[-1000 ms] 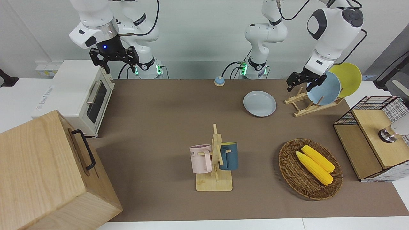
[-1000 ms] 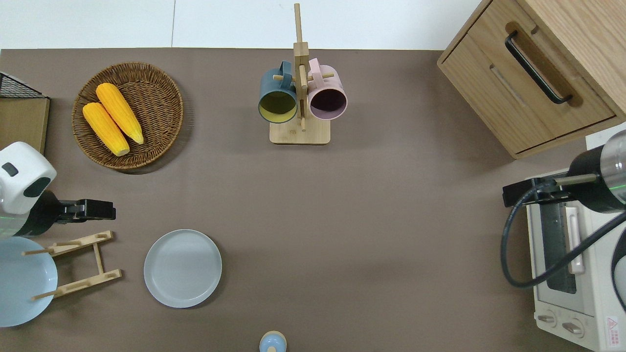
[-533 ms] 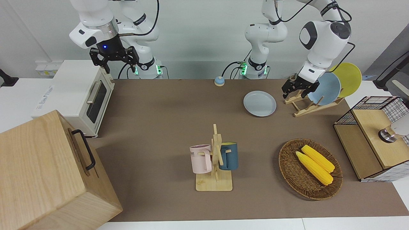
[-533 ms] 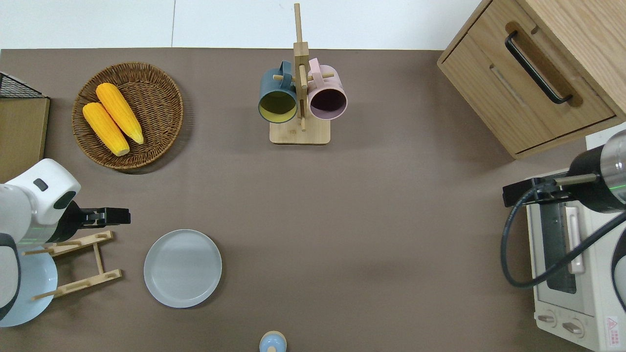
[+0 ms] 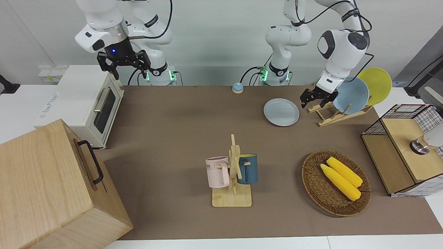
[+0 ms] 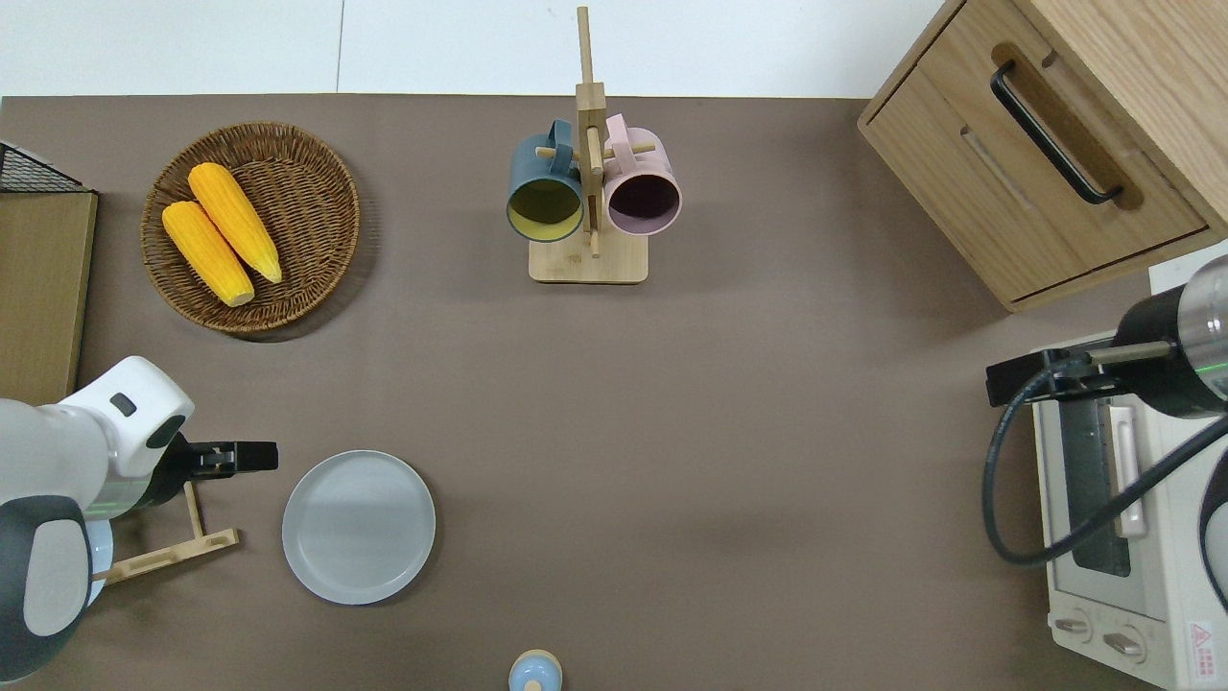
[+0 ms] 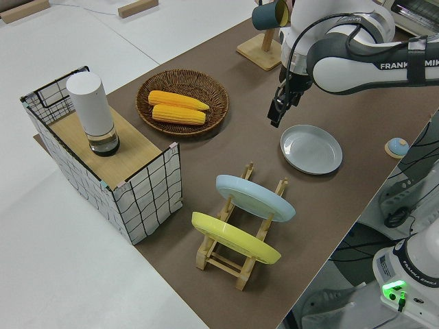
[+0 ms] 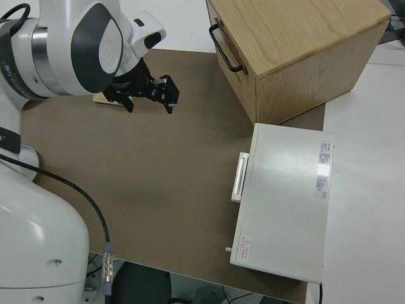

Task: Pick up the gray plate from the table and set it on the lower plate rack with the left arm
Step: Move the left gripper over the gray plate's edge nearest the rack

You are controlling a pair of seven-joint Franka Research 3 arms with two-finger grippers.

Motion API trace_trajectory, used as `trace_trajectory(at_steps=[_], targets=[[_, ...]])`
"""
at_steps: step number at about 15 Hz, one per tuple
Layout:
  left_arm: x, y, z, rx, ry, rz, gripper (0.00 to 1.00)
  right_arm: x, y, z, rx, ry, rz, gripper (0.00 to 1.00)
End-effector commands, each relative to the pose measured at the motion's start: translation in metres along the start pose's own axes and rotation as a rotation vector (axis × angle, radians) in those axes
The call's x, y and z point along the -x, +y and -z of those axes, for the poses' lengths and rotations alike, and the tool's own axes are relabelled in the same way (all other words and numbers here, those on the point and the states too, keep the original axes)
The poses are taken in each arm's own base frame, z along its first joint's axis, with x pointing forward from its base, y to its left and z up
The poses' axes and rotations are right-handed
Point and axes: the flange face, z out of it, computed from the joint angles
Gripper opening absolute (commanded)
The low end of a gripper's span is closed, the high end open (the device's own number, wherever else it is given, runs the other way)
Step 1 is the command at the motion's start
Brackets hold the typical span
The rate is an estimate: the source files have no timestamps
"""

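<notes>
Gray plate [image 6: 358, 527] flat on the brown worktop [image 6: 672, 432], lower left of the overhead frame, not yet gripped.
The left claw [image 6: 251, 457] hangs empty over bare worktop between the plate and the wooden rack [image 6: 182, 547]; it is open. Judged from this, it should drop onto the plate's near rim and pinch it there. The side and front views show 2 plates, blue [image 7: 255, 197] and yellow [image 7: 235, 238], filling the rack's upper slots; overhead, the arm hides them. The right arm is parked.
</notes>
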Motion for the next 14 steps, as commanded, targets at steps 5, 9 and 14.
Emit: trace_trajectory(at_steps=[5,9,14], targets=[[0.033,0.007,-0.042,-0.002,0.015,-0.032,0.99,0.003,0.000,0.003,-0.005,-0.006,-0.001,0.990],[0.046,0.005,-0.068,-0.006,0.050,-0.032,0.99,0.003,0.000,0.003,-0.005,-0.006,0.000,0.990],[0.052,0.013,-0.083,-0.024,0.045,-0.060,0.99,0.003,0.000,0.003,-0.005,-0.006,0.002,0.990]])
